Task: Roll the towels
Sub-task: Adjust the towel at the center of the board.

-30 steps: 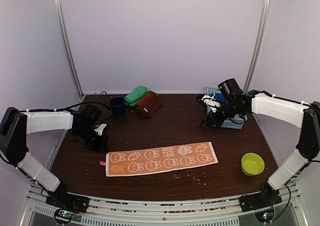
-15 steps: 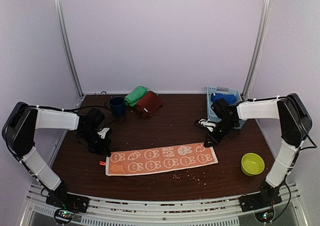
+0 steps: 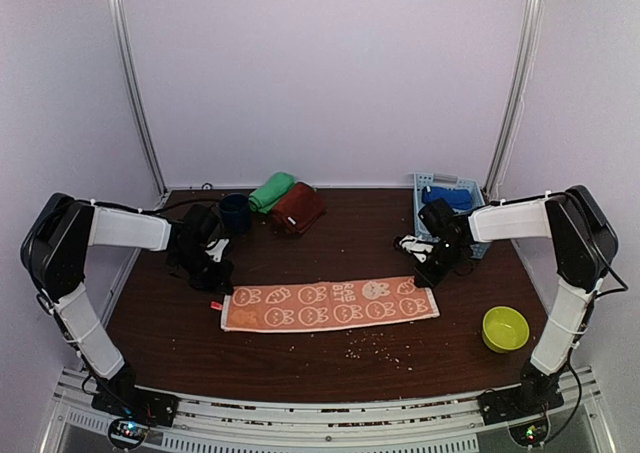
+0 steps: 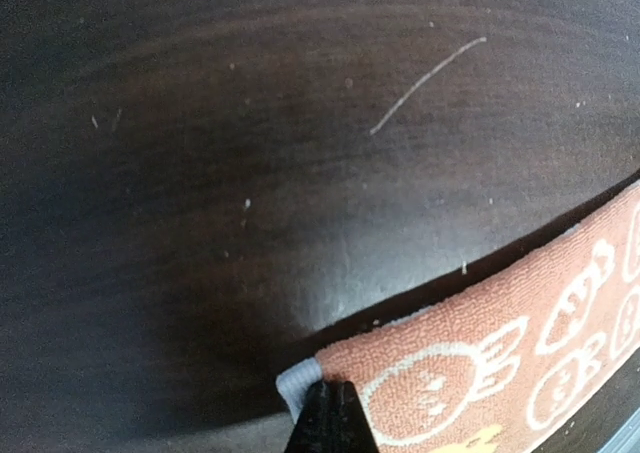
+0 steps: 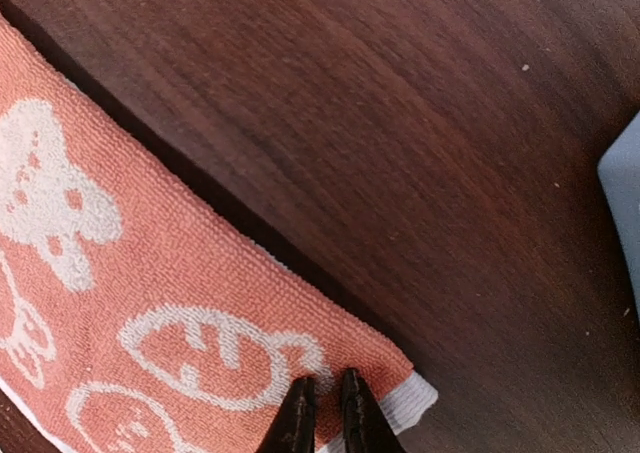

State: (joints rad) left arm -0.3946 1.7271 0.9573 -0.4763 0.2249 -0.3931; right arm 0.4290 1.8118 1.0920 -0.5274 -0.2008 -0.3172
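The orange bunny-print towel (image 3: pixel 330 306) lies flat and lengthwise across the middle of the table. My left gripper (image 3: pixel 224 283) is shut on its far left corner. In the left wrist view the black tips of the left gripper (image 4: pixel 328 401) pinch the orange towel (image 4: pixel 500 363) beside its pale hem. My right gripper (image 3: pixel 432 273) is shut on the far right corner. In the right wrist view the right gripper (image 5: pixel 325 403) clamps the orange towel (image 5: pixel 150 273) near its white hem. A rolled green towel (image 3: pixel 272 191) and a dark maroon towel (image 3: pixel 297 209) lie at the back. A royal blue towel (image 3: pixel 446 195) sits in the basket.
A navy mug (image 3: pixel 234 213) stands left of the green towel, close behind my left arm. The pale blue basket (image 3: pixel 446 180) is at the back right, just behind my right arm, and its edge (image 5: pixel 625 193) shows in the right wrist view. A lime bowl (image 3: pixel 505 328) sits front right. Crumbs lie near the towel's front edge.
My right gripper came down from the basket to the towel's far right corner and shut on it. The left gripper shifted right and back. The towel now lies straighter and farther from the front edge.
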